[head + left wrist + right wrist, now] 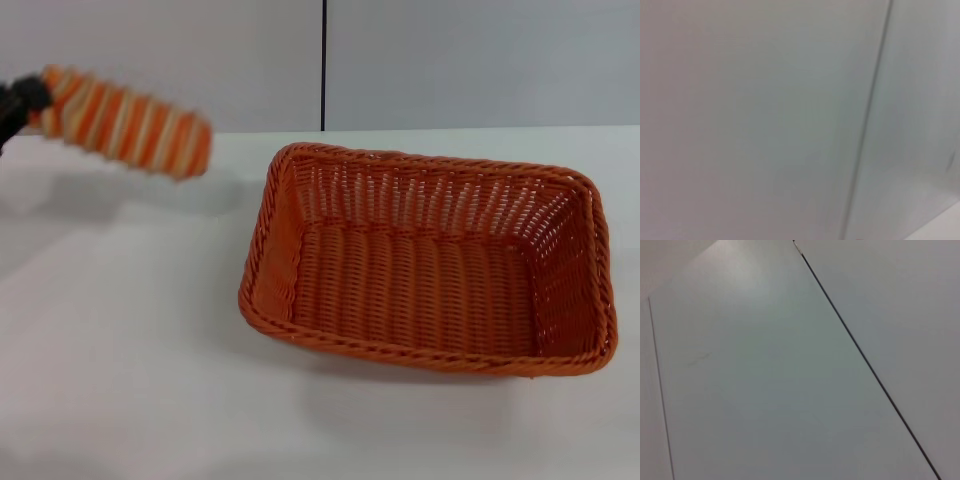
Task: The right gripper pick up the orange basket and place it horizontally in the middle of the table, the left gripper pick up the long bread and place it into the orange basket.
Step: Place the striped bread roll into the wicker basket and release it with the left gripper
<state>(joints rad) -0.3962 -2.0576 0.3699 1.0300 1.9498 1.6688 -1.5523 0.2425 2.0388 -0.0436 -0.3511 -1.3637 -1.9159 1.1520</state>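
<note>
Basket step looks done: orange basket (430,265) sits on the table (120,380), right of centre, long axis running left-right, empty; right gripper not in view; left gripper (20,105) at the table's far left edge, clamped on one end of the long bread (125,120), held in the air; bread's long axis points right, toward the basket, free end dipping slightly; remaining: carry across, drop in.

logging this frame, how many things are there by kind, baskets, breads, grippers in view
orange basket: 1, on the table
long bread: 1, held in the air by the left gripper
left gripper: 1, at the head view's left edge
right gripper: 0 in view
total: 3
</note>
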